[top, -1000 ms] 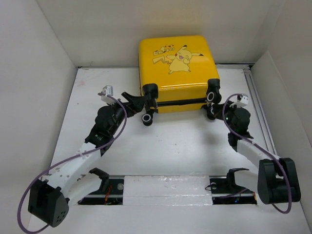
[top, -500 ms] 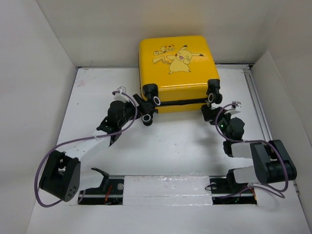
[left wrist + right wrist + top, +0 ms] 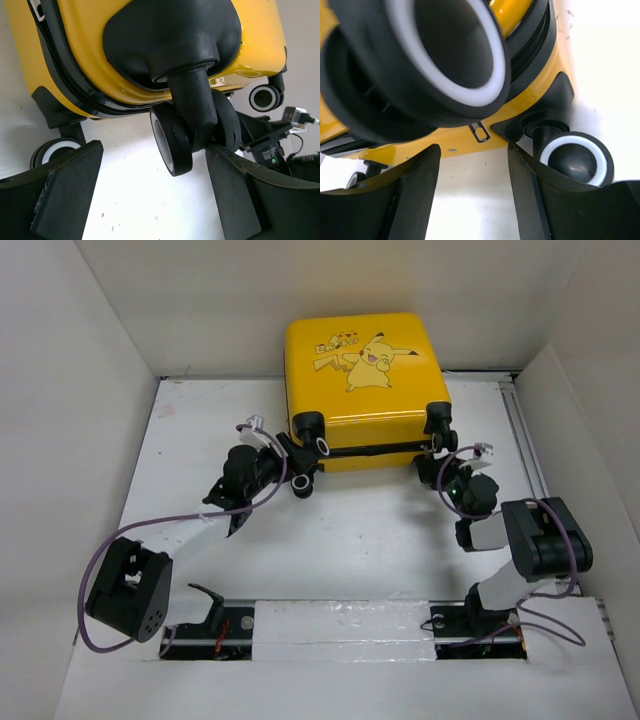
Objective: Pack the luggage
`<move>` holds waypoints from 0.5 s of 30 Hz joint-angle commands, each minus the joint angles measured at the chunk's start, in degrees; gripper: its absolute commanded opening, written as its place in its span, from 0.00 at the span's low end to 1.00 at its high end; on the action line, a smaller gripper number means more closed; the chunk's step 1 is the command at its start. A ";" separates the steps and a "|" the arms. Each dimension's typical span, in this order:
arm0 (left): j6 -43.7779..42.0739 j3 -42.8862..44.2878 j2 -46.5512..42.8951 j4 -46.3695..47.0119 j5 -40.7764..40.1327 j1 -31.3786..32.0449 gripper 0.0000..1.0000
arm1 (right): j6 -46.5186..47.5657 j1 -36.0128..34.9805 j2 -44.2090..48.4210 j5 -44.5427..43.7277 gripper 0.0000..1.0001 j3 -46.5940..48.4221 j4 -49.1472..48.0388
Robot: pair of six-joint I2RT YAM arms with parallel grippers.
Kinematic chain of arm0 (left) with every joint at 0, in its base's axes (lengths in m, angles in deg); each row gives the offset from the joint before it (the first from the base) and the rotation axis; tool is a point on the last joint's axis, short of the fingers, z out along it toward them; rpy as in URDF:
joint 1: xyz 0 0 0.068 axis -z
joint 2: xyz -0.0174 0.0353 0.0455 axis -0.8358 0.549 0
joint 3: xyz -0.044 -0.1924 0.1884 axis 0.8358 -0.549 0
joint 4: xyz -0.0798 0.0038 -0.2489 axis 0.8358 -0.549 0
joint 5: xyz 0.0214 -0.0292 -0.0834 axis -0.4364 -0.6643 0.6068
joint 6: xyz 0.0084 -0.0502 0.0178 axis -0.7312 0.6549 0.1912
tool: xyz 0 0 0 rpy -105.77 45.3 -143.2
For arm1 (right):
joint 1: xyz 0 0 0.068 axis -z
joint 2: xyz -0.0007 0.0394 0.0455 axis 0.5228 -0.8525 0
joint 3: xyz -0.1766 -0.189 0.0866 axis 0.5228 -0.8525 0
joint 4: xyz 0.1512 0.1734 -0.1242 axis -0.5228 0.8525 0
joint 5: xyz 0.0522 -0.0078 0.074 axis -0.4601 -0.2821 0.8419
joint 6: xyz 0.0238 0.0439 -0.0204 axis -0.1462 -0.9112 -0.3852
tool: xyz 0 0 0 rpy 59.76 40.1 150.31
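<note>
Luggage (image 3: 362, 390) sat shut at twelve o'clock, apparently packed, zipping unconfirmed; left gripper (image 3: 150, 175) and right gripper (image 3: 472, 172) both gaped empty beside its six-o'clock wheels (image 3: 172, 140).

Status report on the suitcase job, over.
Left end effector open, straddling a wheel. Right end effector open, empty. Luggage shut, lying flat, Pikachu side up. Nothing in the way.
</note>
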 commanded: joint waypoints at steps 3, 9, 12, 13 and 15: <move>0.55 2.77 0.88 7.24 2.13 0.69 0.78 | -0.71 0.93 -6.49 4.44 0.62 3.80 -21.19; 0.55 3.29 0.88 7.24 2.14 0.69 0.73 | -3.35 2.60 -12.82 7.70 0.49 5.56 -29.44; 0.02 3.29 0.88 7.24 2.14 0.69 0.70 | -3.97 3.13 -13.36 8.93 0.54 5.56 -31.22; 0.02 3.29 0.88 7.24 2.14 0.69 0.70 | -3.97 3.13 -13.36 9.80 0.58 5.56 -31.22; 0.02 3.29 0.88 7.24 2.14 0.69 0.70 | -3.97 3.13 -11.79 9.81 0.61 4.78 -31.22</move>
